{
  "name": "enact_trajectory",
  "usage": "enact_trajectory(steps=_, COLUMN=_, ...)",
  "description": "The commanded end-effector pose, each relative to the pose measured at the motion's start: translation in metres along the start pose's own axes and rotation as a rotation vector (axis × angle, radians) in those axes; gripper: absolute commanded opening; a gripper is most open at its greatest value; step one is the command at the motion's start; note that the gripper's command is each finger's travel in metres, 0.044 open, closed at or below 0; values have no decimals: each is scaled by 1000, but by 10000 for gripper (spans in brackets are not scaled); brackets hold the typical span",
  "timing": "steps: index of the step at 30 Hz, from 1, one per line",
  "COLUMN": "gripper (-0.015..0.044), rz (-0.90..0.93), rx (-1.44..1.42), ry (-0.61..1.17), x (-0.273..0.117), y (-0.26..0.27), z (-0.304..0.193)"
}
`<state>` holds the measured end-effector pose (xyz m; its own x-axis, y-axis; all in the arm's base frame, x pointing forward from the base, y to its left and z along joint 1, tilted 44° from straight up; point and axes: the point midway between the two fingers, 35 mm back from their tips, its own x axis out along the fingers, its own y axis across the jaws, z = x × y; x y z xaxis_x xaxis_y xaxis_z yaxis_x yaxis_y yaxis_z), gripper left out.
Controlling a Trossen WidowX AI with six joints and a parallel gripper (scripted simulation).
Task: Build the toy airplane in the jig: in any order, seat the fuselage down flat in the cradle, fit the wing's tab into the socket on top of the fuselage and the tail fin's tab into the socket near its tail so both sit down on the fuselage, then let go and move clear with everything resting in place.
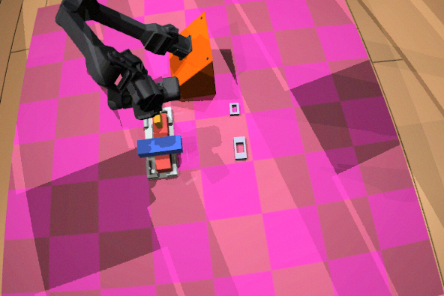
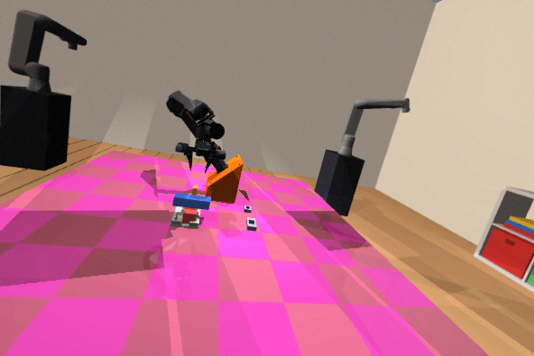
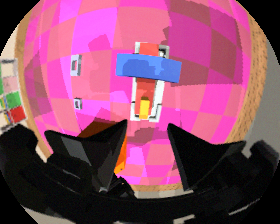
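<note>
The red fuselage (image 1: 163,162) (image 2: 189,215) (image 3: 144,89) lies in the light grey cradle (image 1: 169,113) (image 2: 179,220) (image 3: 155,120) and looks flat. The blue wing (image 1: 160,145) (image 2: 191,201) (image 3: 148,68) lies across the top of the fuselage. The yellow tail fin (image 1: 158,121) (image 2: 195,189) (image 3: 144,108) stands upright on the fuselage near its tail end. The tabs and sockets are hidden. My gripper (image 2: 198,169) (image 3: 148,124) is open and empty. It is above and behind the tail fin, clear of all the parts.
An orange sloped block (image 1: 199,49) (image 2: 225,183) (image 3: 122,159) stands beside the arm, close to the cradle's tail end. Two small grey hollow holders, a larger one (image 1: 240,154) (image 2: 252,227) (image 3: 76,72) and a smaller one (image 1: 234,114) (image 2: 247,211), stand to one side of the cradle.
</note>
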<state>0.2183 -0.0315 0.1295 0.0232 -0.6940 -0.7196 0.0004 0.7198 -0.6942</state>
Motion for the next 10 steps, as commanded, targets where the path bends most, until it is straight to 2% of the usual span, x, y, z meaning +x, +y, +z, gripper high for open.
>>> enact_trajectory(steps=1, gripper=260, rz=3, rx=3, ry=5, x=0, y=1, z=0)
enact_trajectory(steps=10, gripper=260, rz=3, rx=3, ry=5, x=0, y=0, z=0)
